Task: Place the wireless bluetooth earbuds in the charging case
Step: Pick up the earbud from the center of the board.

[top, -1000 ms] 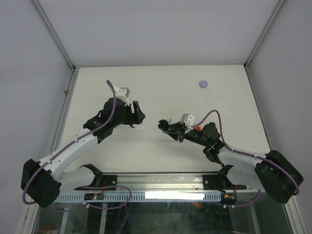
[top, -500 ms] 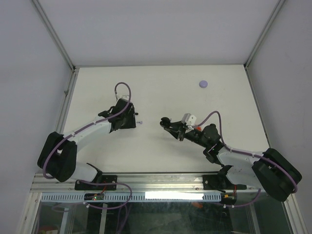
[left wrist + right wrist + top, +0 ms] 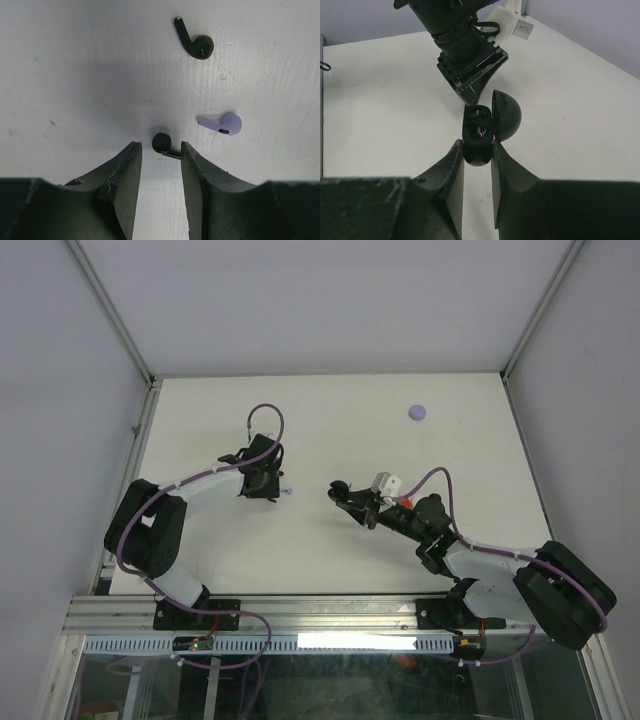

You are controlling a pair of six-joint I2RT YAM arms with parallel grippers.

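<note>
We see the white table [image 3: 330, 420] filling the middle of the overhead view, with both arms reaching in from its lower edge. The left arm [image 3: 195, 485] folds up from the lower left and stretches right toward the centre, its wrist bent so that the claw points down at the tabletop. The right arm [image 3: 480, 558] lies low from the lower right and points up and left, its claw near the centre, a little apart from the left one.

The left claw [image 3: 160, 145] is released, its two fingers parted only a little. Between their tips lies a black earbud [image 3: 161, 142], its round head in the gap and clear of the left-hand finger, its stem slanting to the inner edge of the right-hand finger; we cannot tell whether the two touch.

The right claw [image 3: 477, 146] is clenched on the black charging case [image 3: 479, 131], gripping its lower body from both sides. The case is open, its domed lid [image 3: 507, 116] swung back to the right, and two dark wells show inside. We cannot tell whether anything sits in them. The open mouth faces the left claw, which fills the upper middle of the right wrist view.

In the left wrist view, a pale purple earbud [image 3: 222, 123] lies on the table right of centre, and a second black earbud [image 3: 195, 42] lies near the top edge. A small purple disc [image 3: 417, 412] rests in the table's upper right, well apart from both claws.
</note>
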